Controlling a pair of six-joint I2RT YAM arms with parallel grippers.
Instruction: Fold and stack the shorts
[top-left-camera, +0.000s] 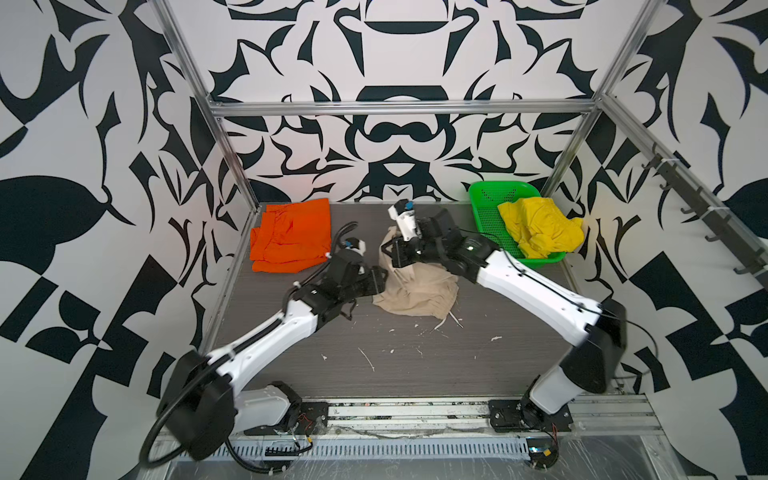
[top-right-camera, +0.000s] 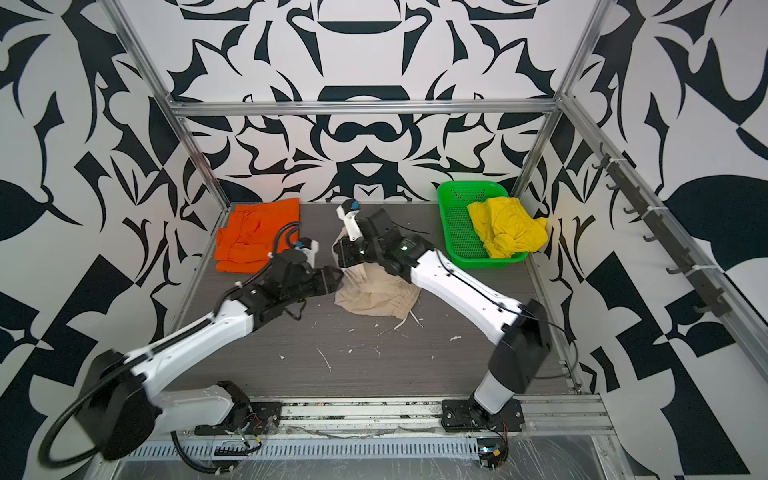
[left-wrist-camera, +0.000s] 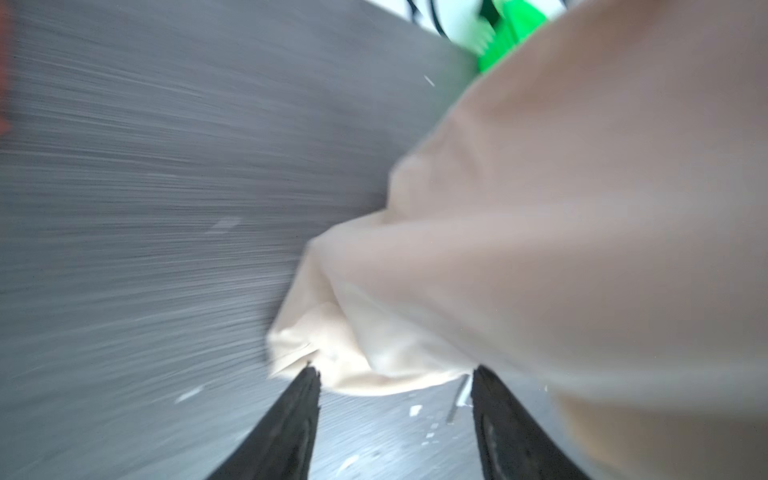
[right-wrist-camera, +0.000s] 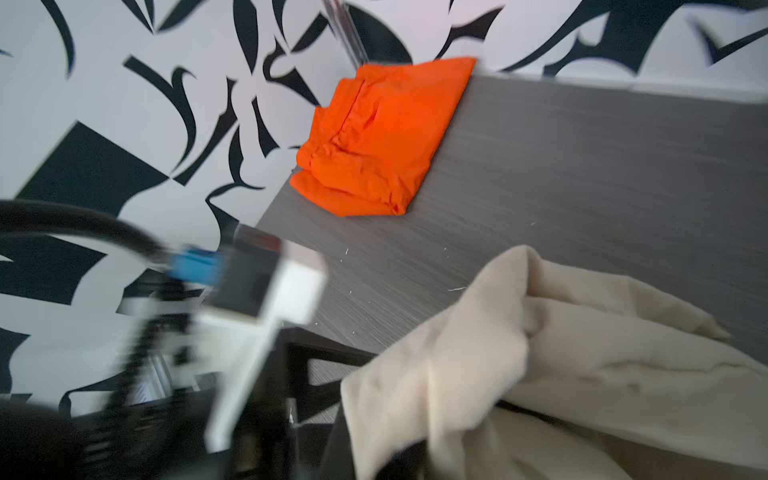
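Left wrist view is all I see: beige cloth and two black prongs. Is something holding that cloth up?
Observer: Yes. The right gripper is shut on the beige shorts, holding one end above the table.
Operator: Any other clothes?
Observer: Folded orange shorts lie in the table's back left corner.
Operator: And the green blur?
Observer: A green basket holding crumpled yellow shorts.

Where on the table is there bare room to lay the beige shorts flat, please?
Free: the table's near half, between the beige shorts and the arm bases; the back strip between the orange shorts and green basket. Crowded: the middle, with the left gripper and right gripper at those shorts.
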